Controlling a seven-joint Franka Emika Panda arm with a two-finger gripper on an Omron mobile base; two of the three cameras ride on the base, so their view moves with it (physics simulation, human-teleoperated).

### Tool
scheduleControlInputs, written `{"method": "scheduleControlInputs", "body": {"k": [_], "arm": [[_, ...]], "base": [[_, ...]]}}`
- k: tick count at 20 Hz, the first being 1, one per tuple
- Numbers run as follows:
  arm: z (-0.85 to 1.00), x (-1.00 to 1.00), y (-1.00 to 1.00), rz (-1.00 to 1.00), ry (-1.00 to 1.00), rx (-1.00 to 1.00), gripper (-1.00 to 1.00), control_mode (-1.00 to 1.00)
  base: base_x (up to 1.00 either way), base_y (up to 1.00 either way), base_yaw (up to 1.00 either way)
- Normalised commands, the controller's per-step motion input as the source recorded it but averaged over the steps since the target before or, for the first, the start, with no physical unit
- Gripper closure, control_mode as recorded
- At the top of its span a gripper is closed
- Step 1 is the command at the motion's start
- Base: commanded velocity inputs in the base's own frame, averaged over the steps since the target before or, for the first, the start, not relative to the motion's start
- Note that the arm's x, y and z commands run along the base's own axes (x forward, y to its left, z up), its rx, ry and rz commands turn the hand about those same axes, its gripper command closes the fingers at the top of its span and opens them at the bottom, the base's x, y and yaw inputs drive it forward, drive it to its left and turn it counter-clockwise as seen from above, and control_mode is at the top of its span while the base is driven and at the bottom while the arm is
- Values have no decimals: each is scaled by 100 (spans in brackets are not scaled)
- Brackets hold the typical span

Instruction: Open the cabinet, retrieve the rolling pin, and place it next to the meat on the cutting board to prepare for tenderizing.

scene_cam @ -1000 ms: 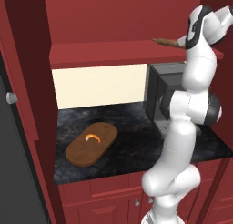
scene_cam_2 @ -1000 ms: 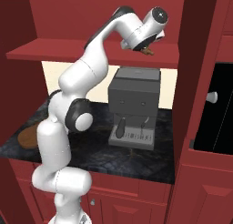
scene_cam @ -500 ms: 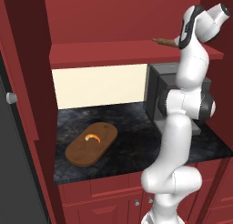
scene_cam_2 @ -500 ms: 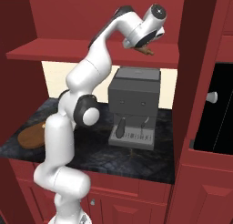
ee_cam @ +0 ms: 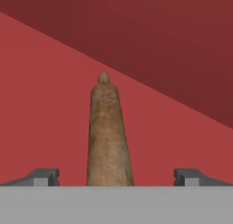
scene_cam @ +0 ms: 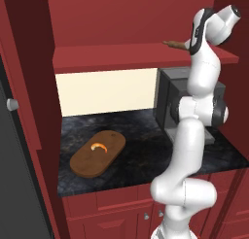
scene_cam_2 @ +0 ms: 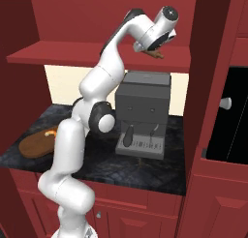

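The cabinet (scene_cam: 121,56) stands with its doors swung out, baring its red shelf. On that shelf lies the rolling pin (scene_cam: 174,43), a slim brown cylinder. My gripper (scene_cam: 187,44) reaches in at the pin's near end. In the hand view the pin (ee_cam: 108,136) runs away from me between the two fingertips (ee_cam: 43,176), which stand wide apart and clear of it, so the gripper (ee_cam: 116,176) is open. From the right base view the gripper (scene_cam_2: 147,51) sits over the pin (scene_cam_2: 156,54). Below on the counter, the cutting board (scene_cam: 97,153) carries the orange meat (scene_cam: 99,146).
A grey coffee machine (scene_cam_2: 143,111) stands on the dark counter (scene_cam: 141,150) right under the shelf, beside my arm. The left door (scene_cam: 29,87) and the right door (scene_cam_2: 208,63) flank the opening. Red lower drawers run under the counter.
My arm has straightened upward and the hand has edged a little further in over the shelf toward the rolling pin. The pin has not moved.
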Motion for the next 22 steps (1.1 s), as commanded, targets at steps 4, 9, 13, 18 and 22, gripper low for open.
{"method": "scheduleControlInputs", "body": {"k": [4,9,13,18,22], "arm": [[-14,1,0,1,0,-6,-100,-100],[-16,0,0,4,0,-5,-100,-100],[-28,0,2,5,3,-7,-100,-100],[-32,0,3,3,4,-6,100,-100],[-11,0,0,0,0,-1,100,-100]], "base": [[0,0,0],[0,0,0],[0,0,0],[0,0,0],[0,0,0]]}}
